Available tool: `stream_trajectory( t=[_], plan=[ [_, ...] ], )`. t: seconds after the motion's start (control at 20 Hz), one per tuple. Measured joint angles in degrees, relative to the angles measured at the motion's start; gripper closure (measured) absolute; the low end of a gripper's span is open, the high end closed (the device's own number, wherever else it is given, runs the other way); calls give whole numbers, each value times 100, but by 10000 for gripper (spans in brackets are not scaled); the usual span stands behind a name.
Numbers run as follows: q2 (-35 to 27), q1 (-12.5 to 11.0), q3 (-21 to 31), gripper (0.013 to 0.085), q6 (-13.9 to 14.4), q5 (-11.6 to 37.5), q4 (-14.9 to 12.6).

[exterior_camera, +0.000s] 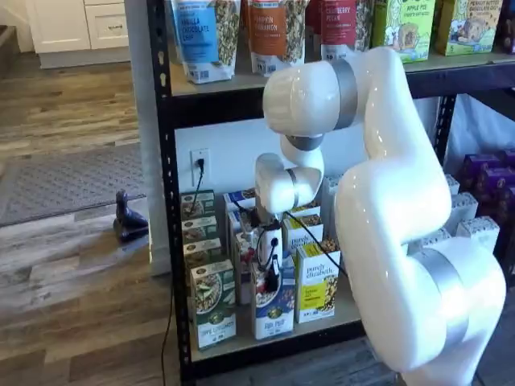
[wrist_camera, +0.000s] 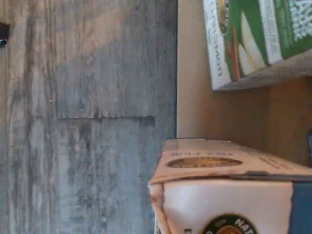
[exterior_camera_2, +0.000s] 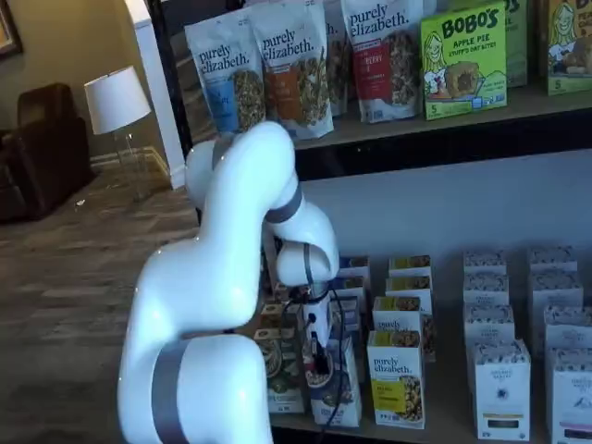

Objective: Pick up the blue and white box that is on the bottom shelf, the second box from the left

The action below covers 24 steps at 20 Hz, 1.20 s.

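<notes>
The blue and white box (exterior_camera: pixel 273 312) stands at the front of the bottom shelf (exterior_camera: pixel 241 344), between a green-and-white carton (exterior_camera: pixel 213 310) and a yellow carton (exterior_camera: pixel 316 285). It also shows in a shelf view (exterior_camera_2: pixel 335 393). My gripper (exterior_camera: pixel 272 279) hangs in front of the box's upper part, its white body above and its black fingers over the carton top. No gap between the fingers shows, also in a shelf view (exterior_camera_2: pixel 315 350). The wrist view shows the box's top flap (wrist_camera: pixel 219 195) close up, the green-and-white carton (wrist_camera: pixel 258 39) and the tan board (wrist_camera: pixel 219 112) between them.
More cartons stand in rows behind the front ones. Pouches (exterior_camera: pixel 273 32) and boxes fill the higher level. Purple and white boxes (exterior_camera: pixel 475 201) stand at the right. A black cable (exterior_camera: pixel 195 193) runs from a wall outlet. A dark object (exterior_camera: pixel 129 221) sits on the wood floor (wrist_camera: pixel 87 122).
</notes>
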<state>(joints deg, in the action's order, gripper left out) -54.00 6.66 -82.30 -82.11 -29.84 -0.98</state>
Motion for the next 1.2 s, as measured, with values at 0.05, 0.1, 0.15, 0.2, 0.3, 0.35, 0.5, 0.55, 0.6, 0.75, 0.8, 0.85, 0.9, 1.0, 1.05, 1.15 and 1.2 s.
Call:
stream_trajectory(
  t=[0.05, 0.1, 0.15, 0.2, 0.3, 0.35, 0.5, 0.55, 0.6, 0.75, 0.8, 0.85, 0.9, 1.0, 1.05, 1.15, 1.2],
  plan=[
    [88, 15, 109, 490, 25, 4, -11],
    [170, 29, 212, 490, 44, 13, -17],
    [287, 49, 361, 490, 88, 40, -44],
    [411, 70, 527, 490, 149, 86, -89],
    [680, 109, 879, 490, 296, 184, -211],
    [820, 125, 1064, 490, 373, 237, -276],
    [1225, 155, 1594, 490, 550, 380, -437],
    [1359, 163, 1763, 490, 587, 422, -467],
    [1466, 169, 1898, 490, 617, 456, -492],
    [1807, 187, 2291, 490, 694, 529, -555],
    [1936, 192, 2423, 490, 710, 534, -568],
    [2068, 194, 2545, 490, 751, 517, -610],
    [2188, 194, 2656, 490, 785, 502, -646],
    [2411, 194, 2863, 490, 836, 500, -703],
    [2508, 193, 2957, 490, 865, 515, -738],
    [2679, 186, 3115, 490, 905, 537, -790],
    [2762, 181, 3189, 490, 904, 538, -793]
  ],
)
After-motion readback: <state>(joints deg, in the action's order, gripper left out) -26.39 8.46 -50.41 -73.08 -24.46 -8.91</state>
